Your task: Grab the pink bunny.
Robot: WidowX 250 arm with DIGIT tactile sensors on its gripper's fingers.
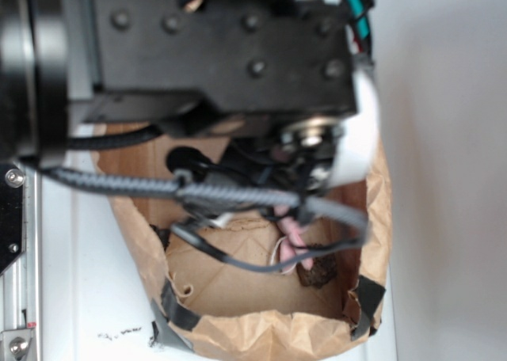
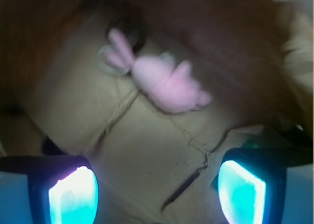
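The pink bunny [image 2: 164,81] lies on the brown paper floor of the bag, in the upper middle of the wrist view, with a thin white loop by its ears. My gripper [image 2: 157,192] hangs open above the paper, its glowing pads [image 2: 73,197] wide apart and empty, the bunny well ahead of them. In the exterior view only a pink strip of the bunny [image 1: 293,236] shows under the arm, and the gripper itself is hidden behind cables.
The brown paper bag [image 1: 261,333] has crumpled walls patched with black tape [image 1: 176,309]. A dark brown rough lump [image 1: 317,274] lies next to the bunny. The arm's black body [image 1: 214,52] and cables [image 1: 230,195] cover the bag's top.
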